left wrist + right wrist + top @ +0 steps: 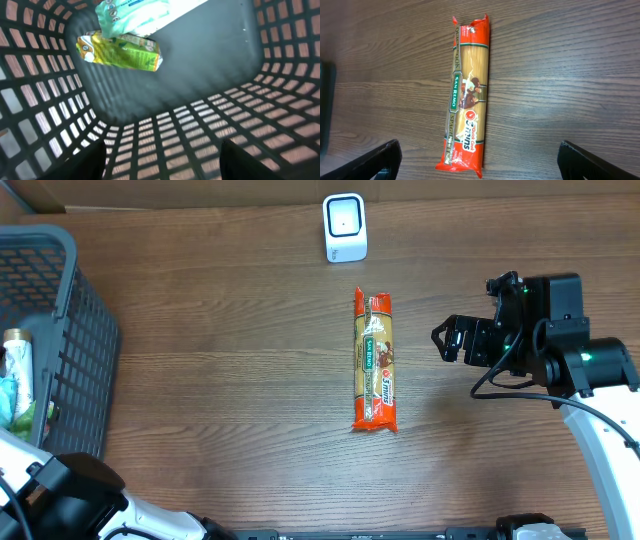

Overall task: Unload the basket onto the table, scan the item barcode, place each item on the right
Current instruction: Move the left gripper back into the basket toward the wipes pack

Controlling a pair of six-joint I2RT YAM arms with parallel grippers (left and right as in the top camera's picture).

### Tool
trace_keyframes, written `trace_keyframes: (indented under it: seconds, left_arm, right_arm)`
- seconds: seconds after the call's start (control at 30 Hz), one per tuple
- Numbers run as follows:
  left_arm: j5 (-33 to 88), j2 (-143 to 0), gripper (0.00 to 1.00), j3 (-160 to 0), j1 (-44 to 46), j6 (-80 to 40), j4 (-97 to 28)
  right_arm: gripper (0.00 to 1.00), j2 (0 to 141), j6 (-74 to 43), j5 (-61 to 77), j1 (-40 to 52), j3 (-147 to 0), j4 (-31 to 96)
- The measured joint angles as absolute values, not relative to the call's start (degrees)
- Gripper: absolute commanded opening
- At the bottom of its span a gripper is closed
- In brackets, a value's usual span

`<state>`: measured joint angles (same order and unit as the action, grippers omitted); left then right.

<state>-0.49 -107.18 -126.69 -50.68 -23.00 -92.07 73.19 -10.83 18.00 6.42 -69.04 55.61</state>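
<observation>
Well left of the pasta (374, 362), flat on the counter (220, 380): left hand (162, 155) part-open, empty, above the basket (90, 330). Just right of it: right hand (447, 340) wide, empty, so pick-up likely pending. Next: grip across, lift, present it to the scanner (345, 227) beyond.

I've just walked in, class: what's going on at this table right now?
Nothing is held yet. A spaghetti packet lies flat on the table, below the white scanner. The right gripper is open beside the packet. The left gripper, also open, faces into the grey basket, where a green carton and a pale packet lie.
</observation>
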Motion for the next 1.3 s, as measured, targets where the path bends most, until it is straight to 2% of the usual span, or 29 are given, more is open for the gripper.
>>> trace_keyframes:
  seconds: [0.4,0.67,0.87,0.97,1.03,1.13,1.3]
  left_arm:
    - [-5.91,-107.18,0.66,-117.95,-50.68,-25.21,-83.85]
    - [-8.29,-107.20,0.66,-110.48,-50.65,-22.48,-72.97]
    - [-8.73,-107.24,0.72,-105.73,-50.65,-18.90,-61.10]
    - [-8.71,-107.33,0.79,-102.52,-50.61,-14.87,-52.16]
    - [-8.80,-107.37,0.78,-99.29,-50.24,-10.13,-44.88]
    - [-8.84,-107.37,0.76,-96.20,-49.52,-3.60,-41.80]
    - [-9.26,-107.81,0.80,-90.83,-48.86,7.07,-40.71]
  right_arm:
    - [1.00,73.19,-10.90,18.00,6.42,-69.04,55.64]
    - [1.00,73.19,-10.90,18.00,6.44,-69.04,55.55]
    - [1.00,73.19,-10.92,18.00,6.44,-69.04,55.57]
    - [1.00,73.19,-10.92,18.00,6.44,-69.04,55.57]
    - [1.00,73.19,-10.90,17.98,6.44,-69.04,55.55]
    - [1.00,73.19,-11.05,18.00,6.44,-69.04,55.59]
    - [1.00,73.21,-11.86,18.00,6.44,-69.04,55.40]
